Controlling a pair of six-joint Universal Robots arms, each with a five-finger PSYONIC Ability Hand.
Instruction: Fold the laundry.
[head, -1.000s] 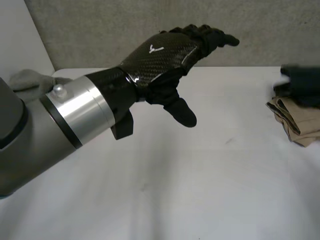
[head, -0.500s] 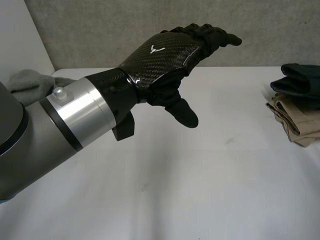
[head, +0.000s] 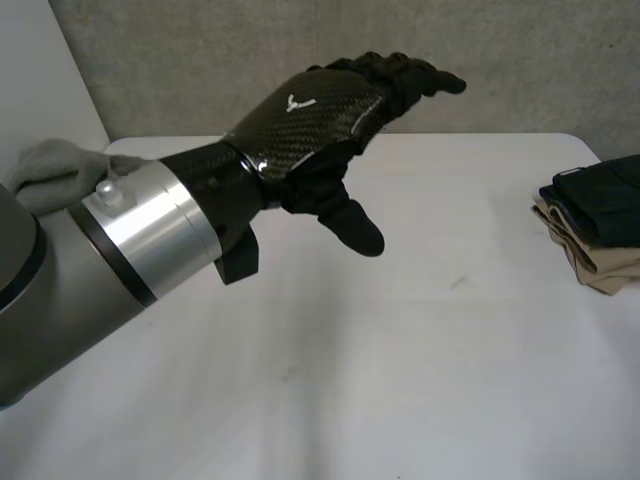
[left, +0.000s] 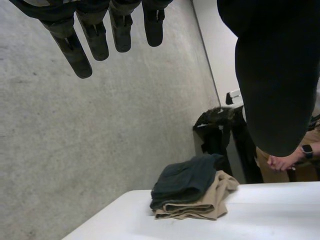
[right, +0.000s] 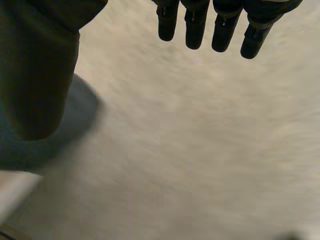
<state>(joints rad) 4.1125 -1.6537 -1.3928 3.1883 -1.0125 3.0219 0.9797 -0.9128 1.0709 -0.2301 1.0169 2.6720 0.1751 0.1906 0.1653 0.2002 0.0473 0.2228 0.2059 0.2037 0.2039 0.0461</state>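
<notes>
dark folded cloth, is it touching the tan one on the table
Touching. The left wrist view shows the dark cloth lying directly on the tan cloth, no gap between them.

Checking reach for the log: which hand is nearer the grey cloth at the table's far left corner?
Left, likely. The left hand hangs raised over the table, right of the grey cloth. The right hand faces a grey surface; its distance is unclear.

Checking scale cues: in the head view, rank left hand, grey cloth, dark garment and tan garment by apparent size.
1. The left hand, inflated by nearness.
2. The dark garment, tan garment, grey cloth: alike, each partly hidden; unranked.
</notes>
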